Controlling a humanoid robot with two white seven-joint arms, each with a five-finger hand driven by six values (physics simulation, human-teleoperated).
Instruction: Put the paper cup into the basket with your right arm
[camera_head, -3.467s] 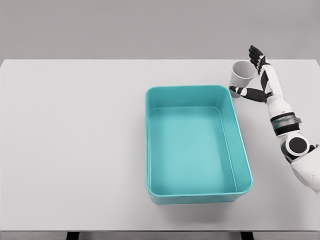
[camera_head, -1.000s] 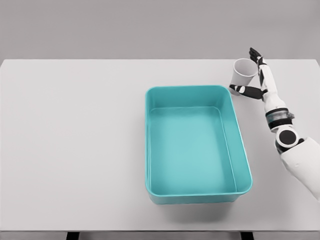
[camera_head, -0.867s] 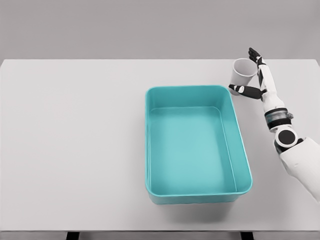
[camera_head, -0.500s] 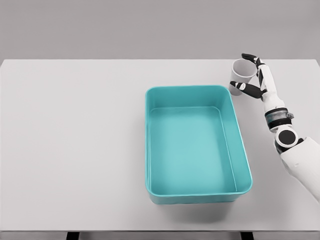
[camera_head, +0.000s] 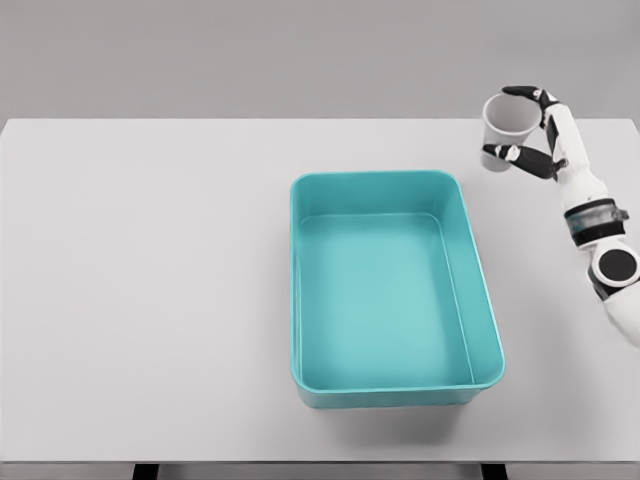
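A white paper cup (camera_head: 503, 131) is upright at the far right of the table, held a little above the surface. My right hand (camera_head: 528, 125) is shut on it: the fingers curl over its far rim and the thumb presses its near side. The white right arm (camera_head: 598, 232) comes in from the right edge. The teal basket (camera_head: 300, 290) sits in the middle of the table, left of and nearer than the cup, with nothing in it. The left arm is out of view.
The white table (camera_head: 140, 280) runs the full width of the view; its far edge passes just behind the cup.
The right hand's fingers closed round the cup. Hand and cup then rose and shifted to the right, away from the basket's far right corner.
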